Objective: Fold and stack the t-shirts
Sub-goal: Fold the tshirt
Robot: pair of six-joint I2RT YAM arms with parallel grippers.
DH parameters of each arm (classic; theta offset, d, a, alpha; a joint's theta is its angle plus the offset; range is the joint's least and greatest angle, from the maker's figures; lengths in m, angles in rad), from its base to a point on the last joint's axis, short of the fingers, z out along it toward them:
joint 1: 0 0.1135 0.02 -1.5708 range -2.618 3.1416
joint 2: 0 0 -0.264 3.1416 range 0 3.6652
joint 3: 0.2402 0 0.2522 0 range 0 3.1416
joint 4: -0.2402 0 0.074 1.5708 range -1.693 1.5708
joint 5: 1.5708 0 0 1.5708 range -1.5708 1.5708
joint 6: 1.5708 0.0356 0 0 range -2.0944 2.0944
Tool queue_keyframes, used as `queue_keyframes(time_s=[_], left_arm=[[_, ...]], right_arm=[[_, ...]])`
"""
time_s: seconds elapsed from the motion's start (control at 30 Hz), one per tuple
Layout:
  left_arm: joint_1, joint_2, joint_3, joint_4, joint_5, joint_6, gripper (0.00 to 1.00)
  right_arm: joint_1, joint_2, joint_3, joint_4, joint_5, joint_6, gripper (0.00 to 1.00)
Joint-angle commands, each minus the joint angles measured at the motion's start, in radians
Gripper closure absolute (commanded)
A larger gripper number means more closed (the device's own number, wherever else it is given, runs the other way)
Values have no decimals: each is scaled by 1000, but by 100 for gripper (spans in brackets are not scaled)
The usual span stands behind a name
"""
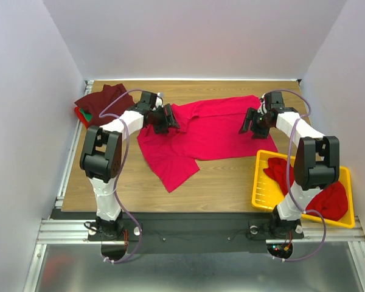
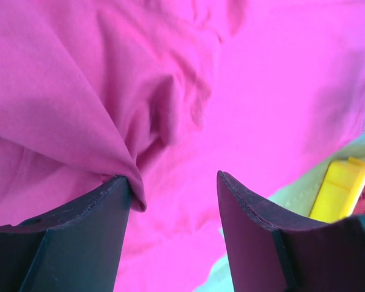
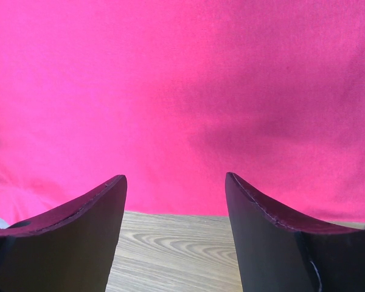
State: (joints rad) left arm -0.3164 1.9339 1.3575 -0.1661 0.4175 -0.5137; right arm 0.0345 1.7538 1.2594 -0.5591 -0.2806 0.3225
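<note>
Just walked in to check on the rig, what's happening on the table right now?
The robot has a red t-shirt lying rumpled on the table. The left gripper is open at its left side, a fold against one finger; the right gripper is open at its right edge. More red shirts sit in the yellow tray; dark shirts lie in the far left corner.

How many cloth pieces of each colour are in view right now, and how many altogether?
Crimson t-shirt spread on the table: 1
Red cloth bunches in the yellow tray: 2, whether separate shirts cannot tell
Dark maroon shirt, far left corner: 1
Green cloth beside it, only a sliver showing: 1
Total: 5
</note>
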Motion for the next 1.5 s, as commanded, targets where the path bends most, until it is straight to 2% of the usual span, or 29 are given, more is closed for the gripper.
queue_keyframes(time_s=[0.0,0.2,0.33,0.53,0.77,0.9,1.03,1.13,1.47], left_arm=[[4,-95,-14,-108,24,23,33],[13,-137,-23,-181,27,14,32],[42,-162,-40,-151,87,-22,32],[56,-133,3,-125,89,-43,32],[63,43,192,-102,-32,-103,29],[65,143,310,-113,-109,-106,28],[74,255,451,-193,-184,-71,28],[82,263,445,-191,-246,-68,28],[103,316,430,-190,-283,-75,28]], right_arm=[[10,-34,-12,7,8,7,28],[10,-31,-15,7,4,9,28],[11,-33,-14,7,8,9,28],[11,-36,-12,7,15,9,28],[11,-13,26,7,60,-3,28],[11,32,106,5,101,-34,28],[10,102,224,8,126,-43,28],[11,173,325,10,145,-43,28],[11,460,595,63,218,-68,28]])
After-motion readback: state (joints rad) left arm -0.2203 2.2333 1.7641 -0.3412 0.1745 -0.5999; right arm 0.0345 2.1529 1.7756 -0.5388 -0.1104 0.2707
